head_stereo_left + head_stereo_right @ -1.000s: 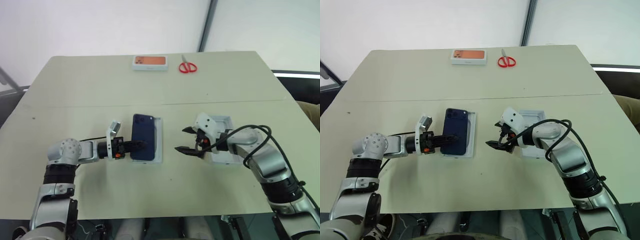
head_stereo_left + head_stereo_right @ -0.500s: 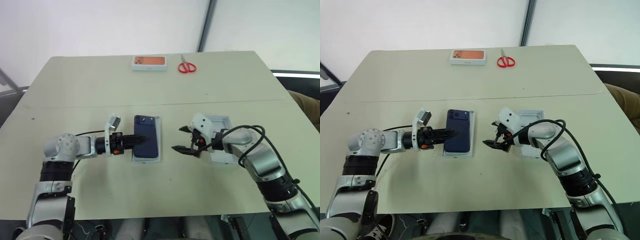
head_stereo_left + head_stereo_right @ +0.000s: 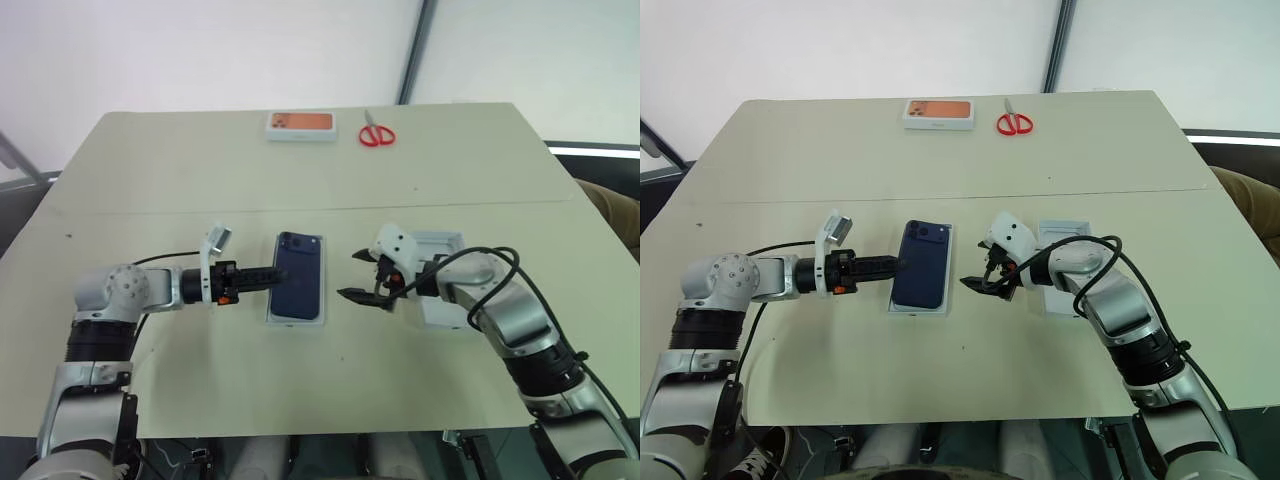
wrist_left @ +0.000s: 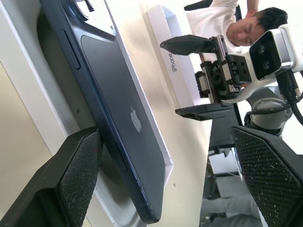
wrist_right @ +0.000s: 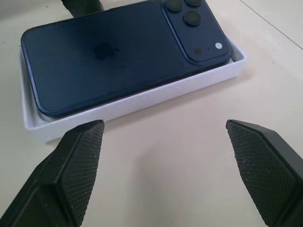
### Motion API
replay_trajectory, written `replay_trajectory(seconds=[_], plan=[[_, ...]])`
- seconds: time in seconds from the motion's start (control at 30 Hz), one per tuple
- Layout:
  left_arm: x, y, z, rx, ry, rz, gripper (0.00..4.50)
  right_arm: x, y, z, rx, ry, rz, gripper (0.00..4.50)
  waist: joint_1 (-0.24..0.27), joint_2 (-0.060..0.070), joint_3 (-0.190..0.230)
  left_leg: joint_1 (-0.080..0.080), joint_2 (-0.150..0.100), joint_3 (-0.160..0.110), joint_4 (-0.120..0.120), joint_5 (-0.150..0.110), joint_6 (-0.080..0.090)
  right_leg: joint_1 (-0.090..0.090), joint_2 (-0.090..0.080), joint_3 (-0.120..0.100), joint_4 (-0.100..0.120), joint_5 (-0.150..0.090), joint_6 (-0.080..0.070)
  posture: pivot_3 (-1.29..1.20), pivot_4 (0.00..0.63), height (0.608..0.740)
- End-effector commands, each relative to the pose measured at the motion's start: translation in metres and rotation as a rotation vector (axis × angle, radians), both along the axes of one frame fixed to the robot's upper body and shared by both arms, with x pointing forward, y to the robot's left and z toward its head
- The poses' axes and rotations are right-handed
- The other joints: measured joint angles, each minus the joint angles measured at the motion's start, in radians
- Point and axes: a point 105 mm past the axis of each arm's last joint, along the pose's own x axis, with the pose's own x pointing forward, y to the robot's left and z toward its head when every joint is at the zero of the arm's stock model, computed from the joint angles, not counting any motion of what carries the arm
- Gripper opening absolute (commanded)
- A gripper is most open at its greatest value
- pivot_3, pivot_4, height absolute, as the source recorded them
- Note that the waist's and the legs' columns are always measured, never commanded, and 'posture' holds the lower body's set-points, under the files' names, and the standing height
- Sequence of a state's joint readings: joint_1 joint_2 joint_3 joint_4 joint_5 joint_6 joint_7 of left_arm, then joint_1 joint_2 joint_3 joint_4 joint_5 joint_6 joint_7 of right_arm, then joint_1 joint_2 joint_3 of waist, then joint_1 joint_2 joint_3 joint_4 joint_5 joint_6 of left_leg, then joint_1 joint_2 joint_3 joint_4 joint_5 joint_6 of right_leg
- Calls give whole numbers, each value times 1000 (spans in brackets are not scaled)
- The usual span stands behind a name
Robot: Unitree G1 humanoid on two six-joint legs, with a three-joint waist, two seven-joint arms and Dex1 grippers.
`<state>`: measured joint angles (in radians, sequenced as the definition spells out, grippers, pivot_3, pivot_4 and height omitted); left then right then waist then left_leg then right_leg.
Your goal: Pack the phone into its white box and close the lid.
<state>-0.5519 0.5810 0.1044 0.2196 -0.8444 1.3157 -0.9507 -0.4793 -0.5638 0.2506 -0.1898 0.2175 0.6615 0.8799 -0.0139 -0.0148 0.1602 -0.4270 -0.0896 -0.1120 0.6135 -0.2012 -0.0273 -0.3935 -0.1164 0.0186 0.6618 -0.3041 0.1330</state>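
The phone (image 3: 299, 288) sits tilted in the white box (image 3: 322, 285), between the unclenched left gripper (image 3: 268, 275) and right gripper (image 3: 356, 276) (both empty); the lid (image 3: 440, 290) may jam.

Silver-grey metal arms with black jointed segments and loose black cables end in the left gripper (image 3: 275, 274) and right gripper (image 3: 352, 274), each with textured black fingers and a white wrist housing.
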Motion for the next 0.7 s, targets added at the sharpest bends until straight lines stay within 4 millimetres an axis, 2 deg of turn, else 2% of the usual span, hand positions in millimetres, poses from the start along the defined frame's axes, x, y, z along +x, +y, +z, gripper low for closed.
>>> replay_trajectory(seconds=[0.03, 0.23, 0.37, 0.43, 0.47, 0.5, 0.53, 0.7], plan=[[4, 11, 18, 28, -87, 29, 4468, 1, 7, 13, 18, -55, 27, 4341, 0, 0, 0, 0, 0, 0, 0, 0, 0, 0, 0, 0, 0, 0, 0, 0, 150, 740], [4, 29, 27, 61, -121, 63, 4468, 2, 9, 11, 11, -61, 29, 4341, -1, 0, 0, 0, 0, 0, 0, 0, 0, -1, 0, 0, 0, 0, 0, 0, 150, 740], [8, 42, 26, 78, -141, 103, 4468, 5, 12, 13, 23, -66, 27, 4341, -1, 0, 0, 0, 0, 0, 0, 0, 0, 0, 0, 0, 0, 0, 0, 0, 150, 740], [11, 52, 20, 109, -147, 142, 4468, 8, 13, 14, 29, -64, 21, 4341, -1, 0, 0, 0, 0, 0, 0, 0, 0, 0, 0, 0, 0, 0, 0, 0, 150, 740], [12, 56, 15, 122, -139, 159, 3949, 9, 13, 14, 38, -56, 13, 4083, -1, 0, 0, 0, 0, 0, 0, 0, 0, 0, 0, 0, 0, 0, 0, 0, 150, 740], [12, 60, 10, 142, -142, 166, 3688, 9, 13, 13, 40, -52, 10, 3773, -1, 0, 0, 0, 0, 0, 0, 0, 0, 0, 0, 0, 0, 0, 0, 0, 150, 740], [11, 63, 6, 158, -148, 169, 3229, 9, 13, 12, 31, -55, 12, 3423, -2, 0, 0, 0, 0, 0, 0, 0, 0, 0, 0, 0, 0, 0, 0, 0, 150, 740], [10, 65, -11, 208, -162, 185, 667, 9, 15, 1, -23, -79, 18, 797, -1, 0, 0, 0, 0, 0, -1, 0, 0, -1, 0, 0, 0, 0, 0, 0, 150, 740]])
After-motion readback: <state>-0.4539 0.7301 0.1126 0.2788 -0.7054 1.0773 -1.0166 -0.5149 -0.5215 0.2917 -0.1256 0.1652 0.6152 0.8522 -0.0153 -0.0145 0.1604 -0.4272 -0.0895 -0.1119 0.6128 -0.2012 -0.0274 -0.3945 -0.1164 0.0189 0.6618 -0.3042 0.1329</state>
